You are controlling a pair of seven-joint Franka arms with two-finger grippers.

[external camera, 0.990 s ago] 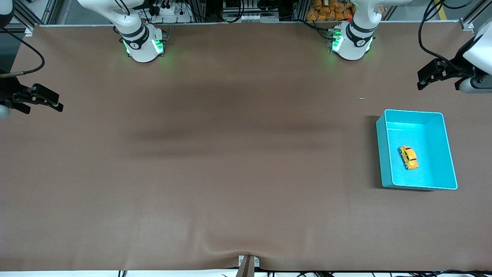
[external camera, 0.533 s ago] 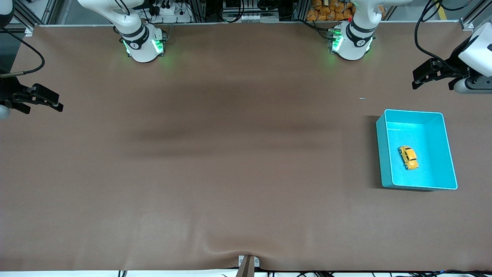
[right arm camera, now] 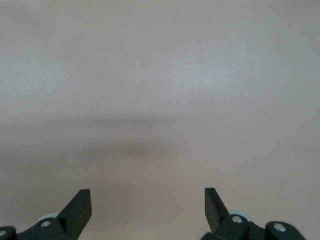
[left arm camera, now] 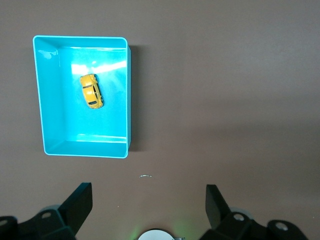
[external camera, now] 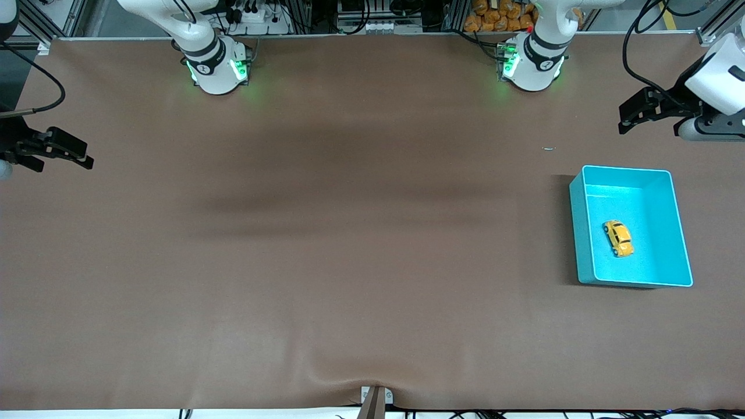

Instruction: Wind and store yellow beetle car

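The yellow beetle car lies inside the teal bin at the left arm's end of the table. It also shows in the left wrist view, in the bin. My left gripper is open and empty, raised over bare table at the left arm's end, apart from the bin; its fingers spread wide in the left wrist view. My right gripper is open and empty over the right arm's end of the table, over bare table in its wrist view.
A tiny pale scrap lies on the brown table cover, farther from the front camera than the bin. A small bracket sits at the table's front edge. Both arm bases stand along the table's back edge.
My left gripper has drifted slightly toward the table's middle. The right arm, car and bin have not moved.
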